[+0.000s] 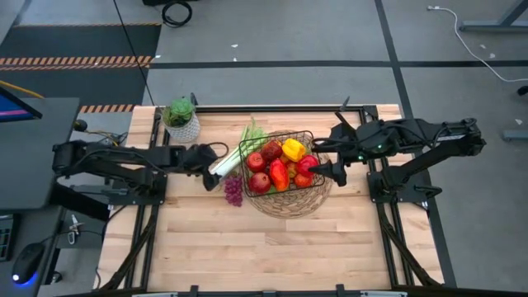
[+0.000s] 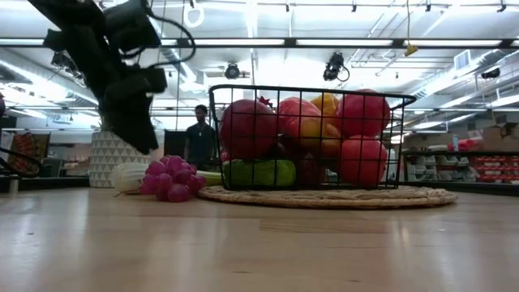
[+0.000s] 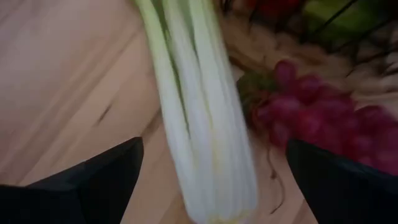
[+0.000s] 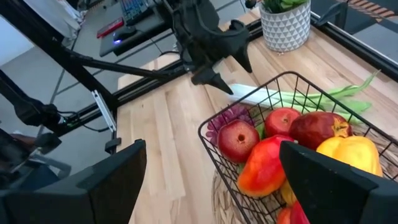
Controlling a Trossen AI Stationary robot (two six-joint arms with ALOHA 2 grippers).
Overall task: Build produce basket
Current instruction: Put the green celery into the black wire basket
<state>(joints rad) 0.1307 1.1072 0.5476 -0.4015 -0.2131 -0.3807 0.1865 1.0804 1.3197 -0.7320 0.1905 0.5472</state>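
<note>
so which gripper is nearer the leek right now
Left. The left gripper is open right at the leek's white end beside the basket; the right gripper, also open, sits over the basket's opposite side.

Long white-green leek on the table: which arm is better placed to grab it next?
Left. The left gripper is open over the long white-green leek, fingers straddling its stalk; the right gripper hovers across the dark wire-mesh basket.
</note>
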